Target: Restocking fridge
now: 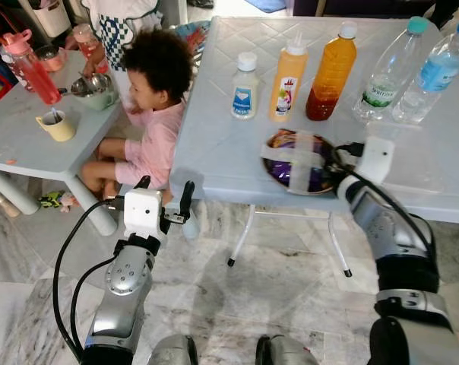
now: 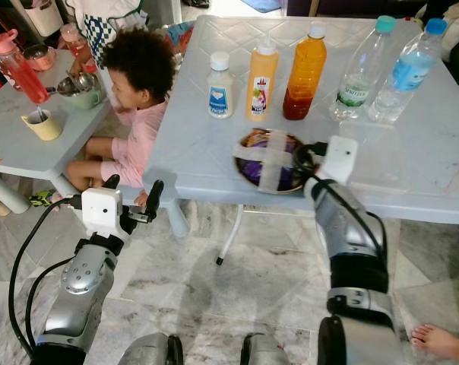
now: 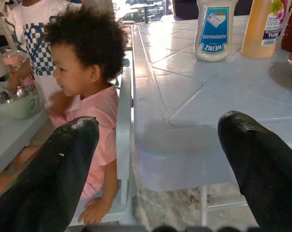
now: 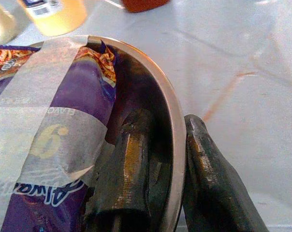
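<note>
A metal bowl (image 1: pixel 302 192) sits near the front edge of the white table (image 1: pixel 214 144). It holds a purple snack packet (image 4: pixel 83 96) strapped down with pale tape. My right gripper (image 4: pixel 170 183) is shut on the bowl's rim, with one finger inside and the other outside. Behind the bowl stand a mayonnaise bottle (image 1: pixel 245 87), a yellow sauce bottle (image 1: pixel 288 80), an orange juice bottle (image 1: pixel 332 72) and two water bottles (image 1: pixel 385 72). My left gripper (image 1: pixel 165 199) hangs open off the table's left front corner, holding nothing.
A person in a pink top (image 1: pixel 157 106) sits on a small chair between the white table and a low table (image 1: pixel 17 137), close to my left gripper. That low table carries a yellow mug (image 1: pixel 58 125), a green bowl (image 1: pixel 100 95) and a red bottle (image 1: pixel 32 72). A bare foot (image 2: pixel 442 342) shows at the right.
</note>
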{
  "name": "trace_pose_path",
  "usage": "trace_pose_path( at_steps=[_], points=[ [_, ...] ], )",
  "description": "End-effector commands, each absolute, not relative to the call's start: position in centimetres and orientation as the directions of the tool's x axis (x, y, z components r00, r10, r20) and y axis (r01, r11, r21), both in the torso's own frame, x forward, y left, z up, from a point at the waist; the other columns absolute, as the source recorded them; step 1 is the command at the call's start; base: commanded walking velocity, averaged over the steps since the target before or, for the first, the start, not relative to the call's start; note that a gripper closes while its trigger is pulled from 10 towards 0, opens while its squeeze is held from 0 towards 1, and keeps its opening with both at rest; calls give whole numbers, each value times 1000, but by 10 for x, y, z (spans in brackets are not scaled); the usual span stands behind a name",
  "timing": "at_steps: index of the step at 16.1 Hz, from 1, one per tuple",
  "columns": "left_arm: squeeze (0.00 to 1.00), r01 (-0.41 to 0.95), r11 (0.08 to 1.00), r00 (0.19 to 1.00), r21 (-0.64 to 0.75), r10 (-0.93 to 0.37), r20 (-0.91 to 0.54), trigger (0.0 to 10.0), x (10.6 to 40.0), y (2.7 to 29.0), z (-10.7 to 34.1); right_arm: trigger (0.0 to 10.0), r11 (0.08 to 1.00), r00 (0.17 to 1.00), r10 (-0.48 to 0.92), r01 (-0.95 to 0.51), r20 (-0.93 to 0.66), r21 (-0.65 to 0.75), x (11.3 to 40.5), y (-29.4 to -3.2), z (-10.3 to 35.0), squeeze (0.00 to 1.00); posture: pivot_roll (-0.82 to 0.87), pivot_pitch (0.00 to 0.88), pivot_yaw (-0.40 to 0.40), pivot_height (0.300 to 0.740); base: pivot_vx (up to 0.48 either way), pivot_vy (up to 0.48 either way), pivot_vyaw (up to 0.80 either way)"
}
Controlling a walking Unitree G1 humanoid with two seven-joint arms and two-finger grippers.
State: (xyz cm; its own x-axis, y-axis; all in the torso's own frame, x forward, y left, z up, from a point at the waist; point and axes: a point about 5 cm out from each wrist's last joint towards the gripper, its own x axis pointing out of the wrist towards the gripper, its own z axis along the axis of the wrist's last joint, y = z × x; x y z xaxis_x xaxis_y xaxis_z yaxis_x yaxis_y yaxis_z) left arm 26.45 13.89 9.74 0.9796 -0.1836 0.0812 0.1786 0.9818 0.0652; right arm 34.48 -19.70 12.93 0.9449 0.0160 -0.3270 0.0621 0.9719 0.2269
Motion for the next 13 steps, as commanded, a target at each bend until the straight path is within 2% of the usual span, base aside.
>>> trace_pose_path(
  at_steps=[1, 5, 7, 10, 13],
  points=[
    [0, 170, 982, 981, 77, -176, 81, 10000, 263, 145, 99, 0, 972, 930, 64, 24, -361, 233, 343, -184, 122, 0, 100, 116, 28, 740, 0, 0, 0],
    [0, 112, 990, 991, 91, -118, 65, 10000, 263, 156, 102, 0, 978, 962, 63, -6, -267, 210, 340, -171, 132, 0, 101, 132, 32, 740, 0, 0, 0],
    [0, 67, 995, 997, 71, -69, 21, 10000, 264, 154, 93, 0, 976, 969, 122, -79, -213, 202, 332, -156, 136, 0, 83, 128, 29, 740, 0, 0, 0],
    [0, 79, 995, 997, 57, -80, 13, 10000, 264, 144, 94, 0, 969, 969, 215, -197, -117, 153, 318, -134, 142, 0, 84, 121, 25, 740, 0, 0, 0],
    [0, 53, 997, 998, 48, -52, -28, 10000, 262, 147, 82, 0, 959, 956, 283, -280, -77, 51, 303, -122, 138, 0, 79, 88, 26, 740, -266, 0, 0]
  ],
)
